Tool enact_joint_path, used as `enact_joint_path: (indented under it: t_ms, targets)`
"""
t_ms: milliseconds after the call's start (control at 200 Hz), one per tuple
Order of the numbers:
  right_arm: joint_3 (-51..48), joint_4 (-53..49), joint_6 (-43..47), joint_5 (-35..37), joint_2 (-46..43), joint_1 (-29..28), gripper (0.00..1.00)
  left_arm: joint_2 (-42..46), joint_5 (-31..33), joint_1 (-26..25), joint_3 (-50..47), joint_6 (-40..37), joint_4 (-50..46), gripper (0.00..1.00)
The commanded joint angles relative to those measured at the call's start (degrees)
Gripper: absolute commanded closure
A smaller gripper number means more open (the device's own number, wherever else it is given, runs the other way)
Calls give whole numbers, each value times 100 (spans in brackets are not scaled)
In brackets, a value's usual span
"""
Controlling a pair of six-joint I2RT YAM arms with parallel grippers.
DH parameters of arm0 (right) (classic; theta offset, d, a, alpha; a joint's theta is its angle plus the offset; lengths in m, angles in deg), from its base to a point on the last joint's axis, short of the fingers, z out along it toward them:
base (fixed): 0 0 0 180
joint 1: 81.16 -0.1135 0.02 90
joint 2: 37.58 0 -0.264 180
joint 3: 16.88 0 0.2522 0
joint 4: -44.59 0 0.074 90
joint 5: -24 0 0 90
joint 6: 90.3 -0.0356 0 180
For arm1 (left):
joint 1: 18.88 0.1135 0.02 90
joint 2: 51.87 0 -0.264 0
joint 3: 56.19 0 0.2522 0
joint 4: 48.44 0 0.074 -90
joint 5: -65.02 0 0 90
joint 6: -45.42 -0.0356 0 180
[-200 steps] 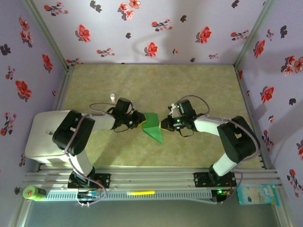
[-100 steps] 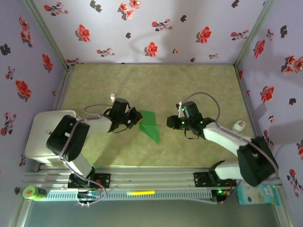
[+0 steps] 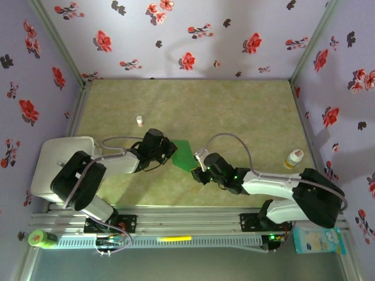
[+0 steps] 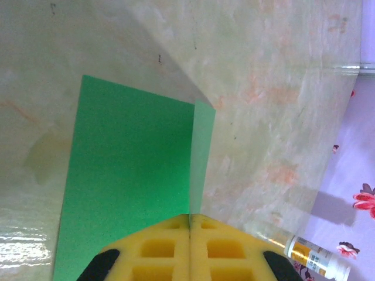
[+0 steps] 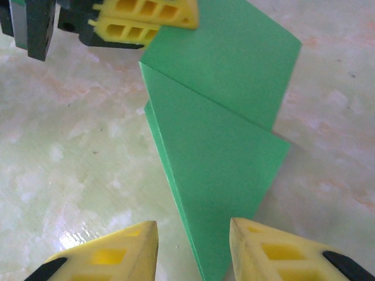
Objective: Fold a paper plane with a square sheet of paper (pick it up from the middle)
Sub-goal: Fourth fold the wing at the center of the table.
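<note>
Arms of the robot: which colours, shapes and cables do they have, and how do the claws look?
Both arms have bulky black joints and pale grey links: the left arm and the right arm. A thin grey cable loops along each. The left claw and right claw have yellow wedge-shaped fingers with square hollows and black patches.

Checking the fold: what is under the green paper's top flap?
Another green layer of the paper peeks out along the flap's left edge, table beneath. The rest underneath is covered.
</note>
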Motion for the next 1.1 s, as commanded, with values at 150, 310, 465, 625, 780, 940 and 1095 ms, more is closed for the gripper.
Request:
enact_joint_path:
  t_ms: [150,310,465,625,780,940,1095]
  targets:
    - [147,766,469,1015,703,-305,59,17,256,-80,143,191,45,100]
    - [251,883,638,1024,1099,-331,58,-27,147,-77,110,211,128,100]
    - [336,934,728,1228,1371,-354,59,-53,95,-74,91,225,150,100]
    - [410,990,764,1294,1518,-363,63,-81,70,-78,110,223,149,100]
    - [415,970,711,1225,1542,-364,69,-95,42,-70,118,201,133,100]
    - [407,962,658,1175,1573,-365,75,-102,47,-75,121,195,115,100]
    - [420,903,641,1197,1597,-360,80,-81,45,-70,123,193,107,99]
